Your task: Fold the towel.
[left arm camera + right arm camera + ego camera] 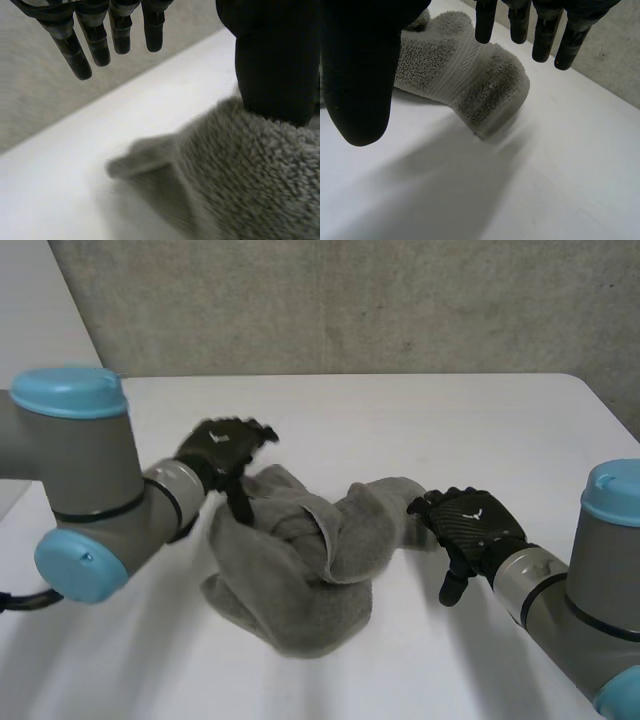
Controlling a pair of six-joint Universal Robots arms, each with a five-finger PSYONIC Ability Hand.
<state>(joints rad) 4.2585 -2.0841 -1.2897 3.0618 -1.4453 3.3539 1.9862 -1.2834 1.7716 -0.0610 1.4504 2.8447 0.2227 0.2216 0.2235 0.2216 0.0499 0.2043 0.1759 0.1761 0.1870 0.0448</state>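
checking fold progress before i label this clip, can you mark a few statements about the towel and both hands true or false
1. The grey terry towel lies spread flat on the white table. False: it sits in a crumpled heap.
2. The right hand has straight fingers. True.
3. The right hand clenches the towel's end in a fist. False: it is open and holds nothing.
4. The left hand touches the towel with its thumb, its fingers straight. True.
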